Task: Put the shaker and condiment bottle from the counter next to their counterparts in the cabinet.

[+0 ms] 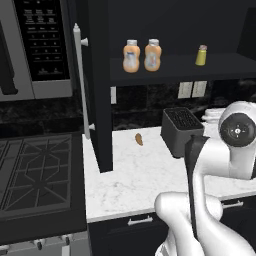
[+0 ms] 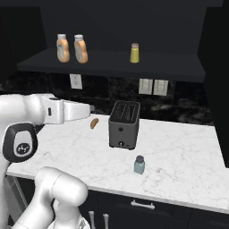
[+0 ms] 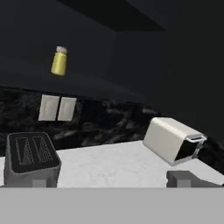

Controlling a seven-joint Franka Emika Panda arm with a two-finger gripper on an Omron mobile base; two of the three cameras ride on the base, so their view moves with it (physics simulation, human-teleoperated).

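Standing squat blue-grey shaker (image 2: 139, 165) on veined marble counter (image 2: 179, 147), boxy toaster (image 2: 124, 124) near, fingers' opening unclear

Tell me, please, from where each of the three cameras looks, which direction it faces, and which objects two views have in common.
Left base view: behind the arm's left, facing the cabinet and counter; white arm at lower right.
Right base view: behind the arm's right, facing the toaster and blue-grey shaker; arm at lower left.
Hand view: on the hand, facing the counter's back corner, the yellow-green shaker above.
Shared: both base views show two orange bottles on the shelf; all three show toaster and yellow-green shaker.
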